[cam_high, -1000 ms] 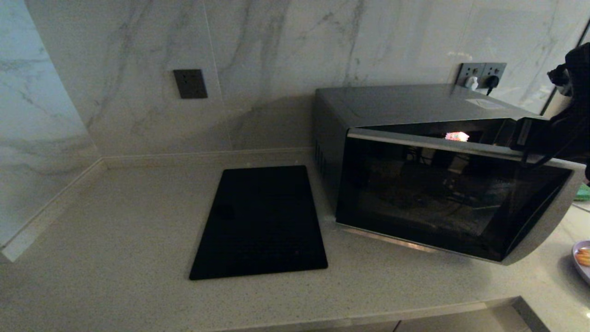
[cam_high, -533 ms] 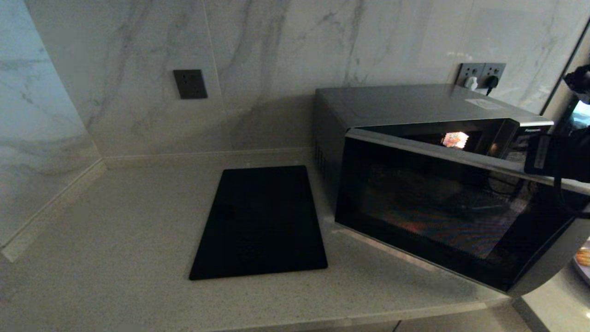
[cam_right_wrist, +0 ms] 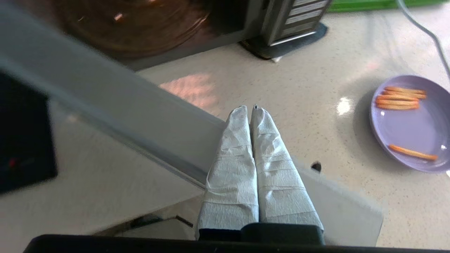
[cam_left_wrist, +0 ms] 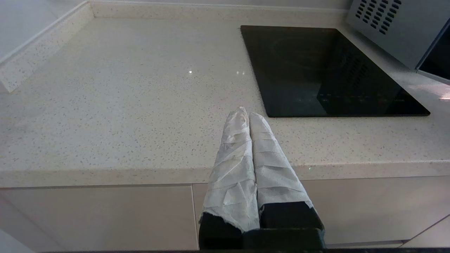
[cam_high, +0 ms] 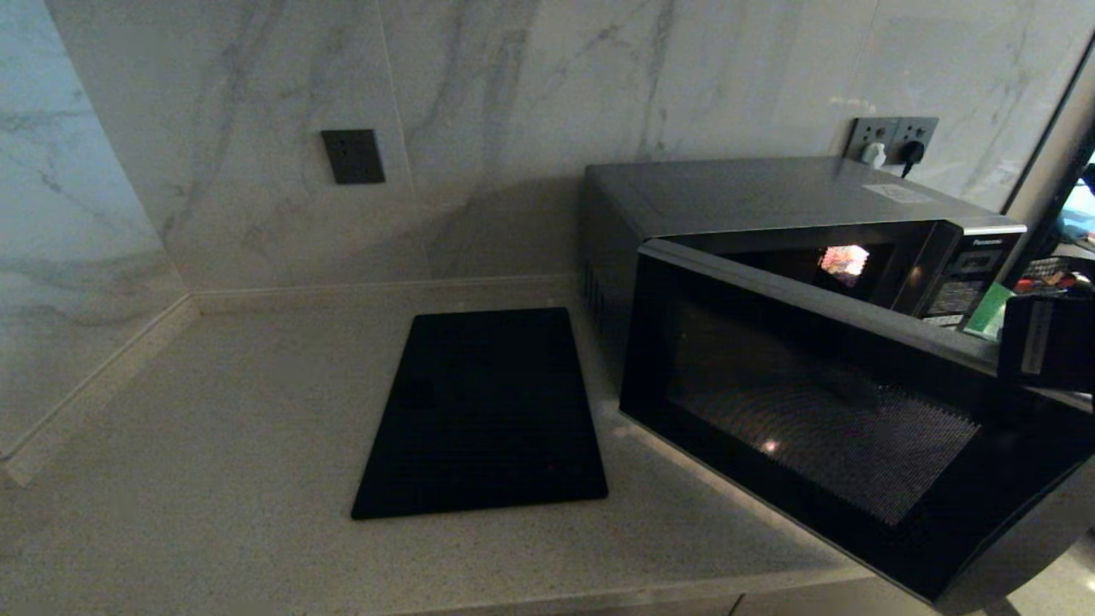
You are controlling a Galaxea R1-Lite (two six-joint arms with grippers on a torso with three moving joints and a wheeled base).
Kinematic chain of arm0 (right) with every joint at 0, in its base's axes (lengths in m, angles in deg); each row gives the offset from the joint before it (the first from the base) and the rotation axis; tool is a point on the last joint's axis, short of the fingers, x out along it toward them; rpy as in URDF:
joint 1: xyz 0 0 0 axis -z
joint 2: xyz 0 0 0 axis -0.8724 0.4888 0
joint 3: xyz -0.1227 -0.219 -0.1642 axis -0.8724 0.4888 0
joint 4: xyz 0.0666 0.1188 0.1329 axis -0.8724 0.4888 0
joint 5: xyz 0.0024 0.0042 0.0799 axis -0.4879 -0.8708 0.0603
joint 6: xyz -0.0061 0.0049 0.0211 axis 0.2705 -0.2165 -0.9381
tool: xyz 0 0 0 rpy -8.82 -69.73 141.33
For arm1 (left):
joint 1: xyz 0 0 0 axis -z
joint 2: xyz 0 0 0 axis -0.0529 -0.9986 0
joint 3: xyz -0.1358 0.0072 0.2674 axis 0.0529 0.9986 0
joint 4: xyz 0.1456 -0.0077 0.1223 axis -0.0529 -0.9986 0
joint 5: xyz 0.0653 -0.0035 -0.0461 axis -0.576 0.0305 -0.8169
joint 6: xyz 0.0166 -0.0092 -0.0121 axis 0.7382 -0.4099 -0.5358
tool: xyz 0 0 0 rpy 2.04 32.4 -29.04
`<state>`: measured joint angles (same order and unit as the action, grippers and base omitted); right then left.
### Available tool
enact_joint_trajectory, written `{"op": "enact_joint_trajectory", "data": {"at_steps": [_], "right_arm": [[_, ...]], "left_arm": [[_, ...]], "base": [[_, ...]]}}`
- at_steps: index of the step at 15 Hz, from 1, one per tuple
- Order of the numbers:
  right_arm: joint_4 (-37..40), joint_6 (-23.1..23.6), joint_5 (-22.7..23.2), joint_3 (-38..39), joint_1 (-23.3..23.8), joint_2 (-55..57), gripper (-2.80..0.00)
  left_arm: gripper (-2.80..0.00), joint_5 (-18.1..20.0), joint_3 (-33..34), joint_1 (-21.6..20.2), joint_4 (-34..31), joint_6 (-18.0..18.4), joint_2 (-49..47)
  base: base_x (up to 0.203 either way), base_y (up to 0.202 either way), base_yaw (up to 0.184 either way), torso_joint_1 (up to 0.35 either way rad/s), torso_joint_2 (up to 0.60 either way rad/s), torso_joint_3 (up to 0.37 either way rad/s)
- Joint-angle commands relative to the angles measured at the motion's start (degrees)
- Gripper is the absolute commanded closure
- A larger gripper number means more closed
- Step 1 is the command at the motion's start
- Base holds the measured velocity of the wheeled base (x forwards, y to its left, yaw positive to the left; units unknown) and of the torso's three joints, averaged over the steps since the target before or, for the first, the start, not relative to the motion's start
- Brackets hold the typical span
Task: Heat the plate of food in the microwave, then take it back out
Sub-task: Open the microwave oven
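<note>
Left hand (cam_left_wrist: pixel 249 114) parked off the speckled stone surface (cam_left_wrist: pixel 123 98), wrapped fingers pressed together, empty. Flat glossy black panel (cam_high: pixel 483 411) beside the microwave (cam_high: pixel 770 205), door (cam_high: pixel 821 411) swung open. Right hand (cam_right_wrist: pixel 250 108) closed, empty, above the door's edge. Only the right wrist view shows the plate of food (cam_right_wrist: pixel 411 123), on the surface past the door.

Marble-veined wall (cam_high: pixel 530 103), speckled pale countertop (cam_high: pixel 214 445), dark wall socket (cam_high: pixel 352 156)

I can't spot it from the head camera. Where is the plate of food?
The plate of food shows only in the right wrist view, on the countertop beside the open microwave, beyond the door's free edge.
</note>
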<state>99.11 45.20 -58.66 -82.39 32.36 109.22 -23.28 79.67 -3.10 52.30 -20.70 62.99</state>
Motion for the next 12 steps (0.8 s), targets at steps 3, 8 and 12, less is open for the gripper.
{"op": "enact_joint_trajectory", "data": {"at_steps": [3, 8, 12], "right_arm": [[3.06, -0.4, -0.6, 0.79, -5.47, -3.83, 0.0], [3.23, -0.49, -3.38, -1.97, -6.64, -4.96, 0.0], [3.14, -1.49, -5.37, -1.28, -5.02, -2.0, 0.0]], "left_arm": [[0.0, -0.03, 0.0, 0.01, 0.0, -0.03, -0.04], [0.0, -0.03, 0.0, -0.01, 0.95, -0.03, -0.04], [0.0, -0.03, 0.0, 0.06, 0.03, -0.03, -0.04]], "base": [[0.0, 0.0, 0.0, 0.0, 0.0, 0.0], [0.0, 0.0, 0.0, 0.0, 0.0, 0.0], [0.0, 0.0, 0.0, 0.0, 0.0, 0.0]]}}
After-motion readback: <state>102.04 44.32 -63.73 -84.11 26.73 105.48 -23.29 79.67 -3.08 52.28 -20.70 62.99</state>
